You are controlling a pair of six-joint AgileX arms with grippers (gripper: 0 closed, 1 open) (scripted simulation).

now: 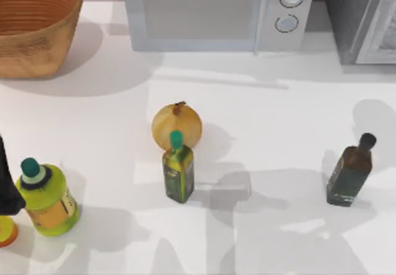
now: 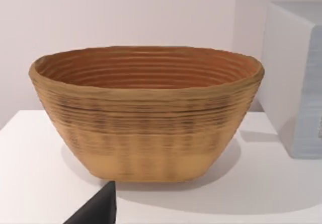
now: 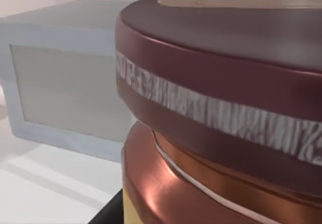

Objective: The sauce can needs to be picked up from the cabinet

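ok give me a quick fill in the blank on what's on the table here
1. The onion sits just behind the bottle with the ____ cap.
2. The woven basket stands to the ____ of the microwave in the top view.
3. The dark brown bottle has a ____ cap.
4. The sauce can has a ____ top band.

Missing words: green; left; black; maroon

Setting: rendered kitchen counter | Evidence: white microwave (image 1: 219, 12) with two round knobs; woven basket (image 1: 34, 25); onion (image 1: 177, 124); green-capped oil bottle (image 1: 178, 171); dark sauce bottle (image 1: 351, 171); yellow-green bottle (image 1: 48, 198); grey speckled cabinet (image 1: 352, 15) | Surface: white table (image 1: 266, 114)
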